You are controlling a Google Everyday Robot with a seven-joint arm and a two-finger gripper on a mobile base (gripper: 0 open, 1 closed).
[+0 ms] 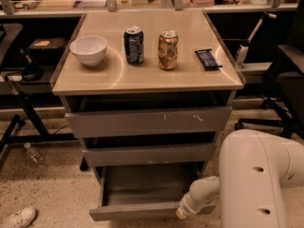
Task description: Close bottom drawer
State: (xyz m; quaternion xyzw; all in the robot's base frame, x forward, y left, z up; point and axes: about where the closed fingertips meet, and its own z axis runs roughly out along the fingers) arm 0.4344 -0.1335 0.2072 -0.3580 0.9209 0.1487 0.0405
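The bottom drawer (142,211) of the tan-topped cabinet (142,75) is pulled far out, and its grey tray (147,186) shows empty. Its plain flat front runs along the lower edge of the view. My white arm (259,179) reaches in from the lower right. My gripper (182,213) is at the right end of the drawer front, touching or just in front of it, and the whole gripper shows.
On the cabinet top stand a white bowl (89,49), a blue can (134,44), a gold can (167,50) and a dark snack bar (207,59). A bottle (34,153) and a shoe (19,218) lie on the floor at left. A chair base (266,120) is at right.
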